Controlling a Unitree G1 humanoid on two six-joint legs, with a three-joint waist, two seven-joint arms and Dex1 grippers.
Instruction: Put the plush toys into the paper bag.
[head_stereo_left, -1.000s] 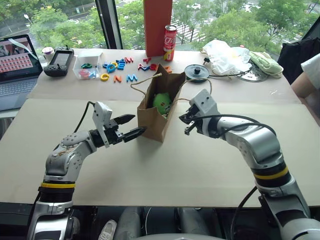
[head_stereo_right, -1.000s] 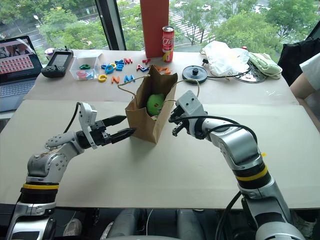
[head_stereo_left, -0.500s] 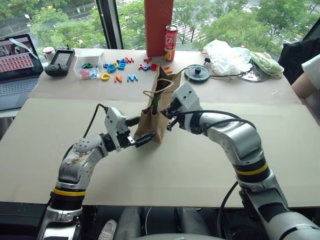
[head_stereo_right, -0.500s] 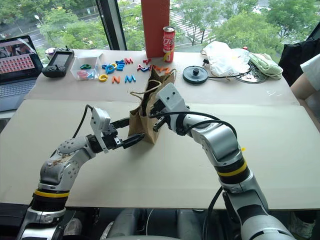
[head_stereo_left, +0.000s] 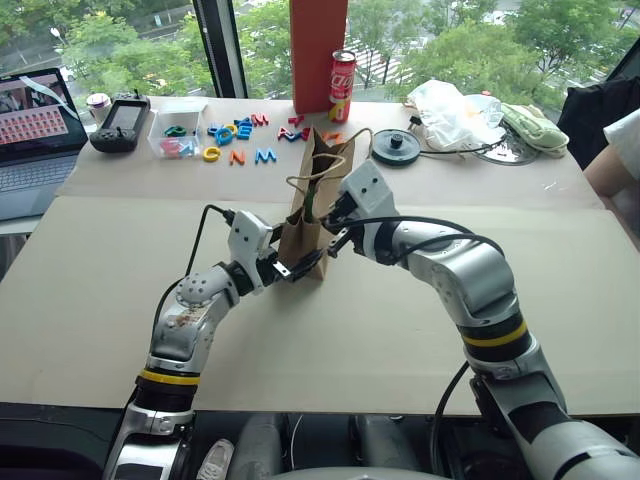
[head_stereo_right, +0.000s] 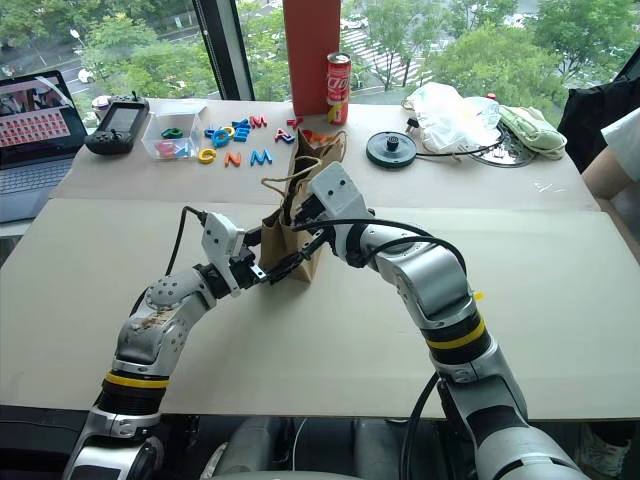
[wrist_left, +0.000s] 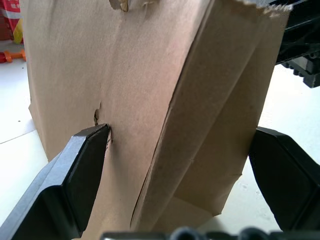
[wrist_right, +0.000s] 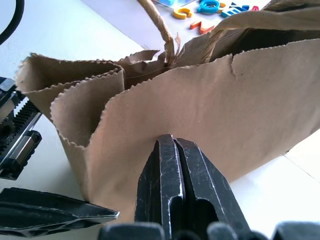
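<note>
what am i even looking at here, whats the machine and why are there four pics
It is a humanoid robot with two silver arms, each ending in a hand of two black fingers. Two pictures come from cameras in its head, looking down over a table. The other two come from cameras on its wrists, looking along the fingers.

In the middle stands a brown paper bag. The left hand is open, with a finger on either side of the bag's lower part. The right hand is shut, its fingers pressed against the bag's side near the top. Neither hand grips anything.

Farther back lie coloured plastic letters, a red can, a laptop and a white plastic bag.
</note>
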